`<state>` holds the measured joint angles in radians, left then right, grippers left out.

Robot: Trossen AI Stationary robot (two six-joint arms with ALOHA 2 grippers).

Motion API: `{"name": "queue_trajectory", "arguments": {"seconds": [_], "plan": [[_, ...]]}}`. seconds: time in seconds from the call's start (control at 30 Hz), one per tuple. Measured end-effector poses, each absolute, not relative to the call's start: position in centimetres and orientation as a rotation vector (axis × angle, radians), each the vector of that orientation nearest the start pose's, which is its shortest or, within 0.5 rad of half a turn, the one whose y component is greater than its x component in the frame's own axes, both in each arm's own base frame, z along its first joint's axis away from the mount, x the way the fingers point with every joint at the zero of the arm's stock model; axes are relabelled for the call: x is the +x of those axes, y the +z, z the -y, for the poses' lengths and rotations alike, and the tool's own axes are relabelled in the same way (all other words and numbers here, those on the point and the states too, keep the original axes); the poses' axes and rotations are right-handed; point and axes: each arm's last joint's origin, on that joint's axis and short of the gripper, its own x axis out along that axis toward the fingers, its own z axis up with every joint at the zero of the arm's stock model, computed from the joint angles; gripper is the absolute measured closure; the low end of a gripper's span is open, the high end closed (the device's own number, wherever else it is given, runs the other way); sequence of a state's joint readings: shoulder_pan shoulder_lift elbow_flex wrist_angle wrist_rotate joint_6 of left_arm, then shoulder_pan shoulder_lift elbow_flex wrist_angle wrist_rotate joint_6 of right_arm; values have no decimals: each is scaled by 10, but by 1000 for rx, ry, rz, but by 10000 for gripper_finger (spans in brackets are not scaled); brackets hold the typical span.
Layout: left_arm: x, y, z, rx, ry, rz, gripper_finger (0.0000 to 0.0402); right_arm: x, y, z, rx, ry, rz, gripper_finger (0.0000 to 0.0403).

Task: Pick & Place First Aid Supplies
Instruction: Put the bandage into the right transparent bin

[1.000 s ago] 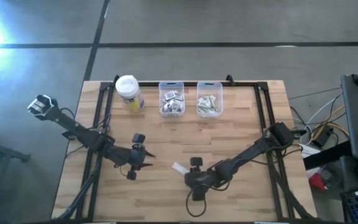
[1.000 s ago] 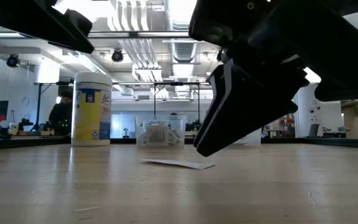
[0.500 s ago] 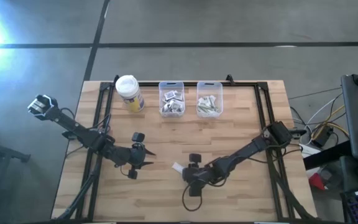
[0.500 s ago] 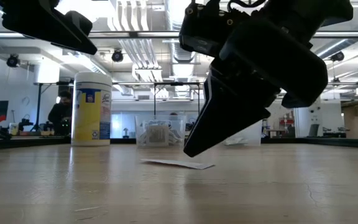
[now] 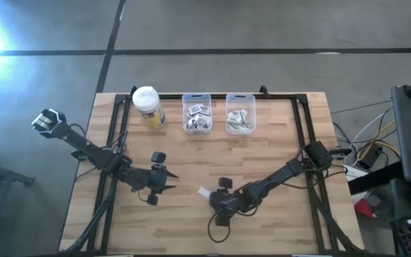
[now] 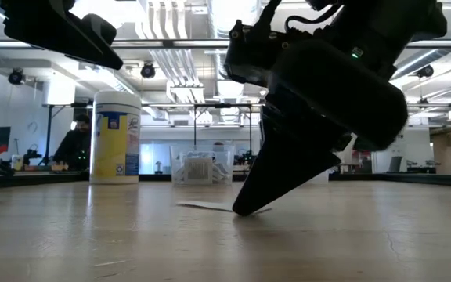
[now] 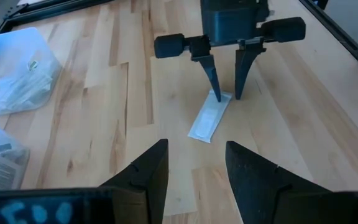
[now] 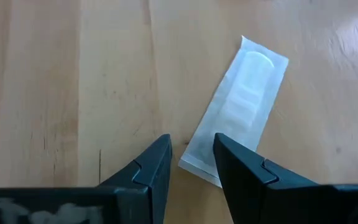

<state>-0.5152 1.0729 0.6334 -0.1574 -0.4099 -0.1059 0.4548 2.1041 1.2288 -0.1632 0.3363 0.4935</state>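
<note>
The left wrist view showed what the high view hid: the right pincer [image 7: 227, 94] slanted down, its fingers slightly parted astride one end of a narrow white strip packet [image 7: 210, 116] lying flat on the worktop [image 7: 303, 124], gripping nothing. The left pincer [image 5: 164, 180] hovered nearby, open and empty.

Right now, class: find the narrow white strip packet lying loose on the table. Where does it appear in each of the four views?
High view: strip packet at lower centre, by the right gripper.
Low view: flat on the wood at centre, under the dark gripper.
Left wrist view: centre, between the far gripper's fingertips.
Right wrist view: right of centre.
Shared landmark: the right gripper beside it.
</note>
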Motion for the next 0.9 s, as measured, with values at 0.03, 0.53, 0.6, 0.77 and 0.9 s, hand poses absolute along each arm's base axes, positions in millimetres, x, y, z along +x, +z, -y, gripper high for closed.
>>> {"name": "queue_trajectory", "arguments": {"seconds": [0.03,0.53,0.6,0.77,0.9], "plan": [[196,233,98,164,-73,-538,248,368,99,-168,78,-142,-959,280],[196,233,98,164,-74,-538,248,367,95,-150,208,-270,-1033,367],[196,233,98,164,-74,-538,248,367,95,-149,218,-281,-1034,382],[196,232,98,164,-74,-538,248,367,96,-149,224,-285,-1032,394],[196,232,98,164,-74,-538,248,364,104,-151,222,-274,-1027,394]]}}
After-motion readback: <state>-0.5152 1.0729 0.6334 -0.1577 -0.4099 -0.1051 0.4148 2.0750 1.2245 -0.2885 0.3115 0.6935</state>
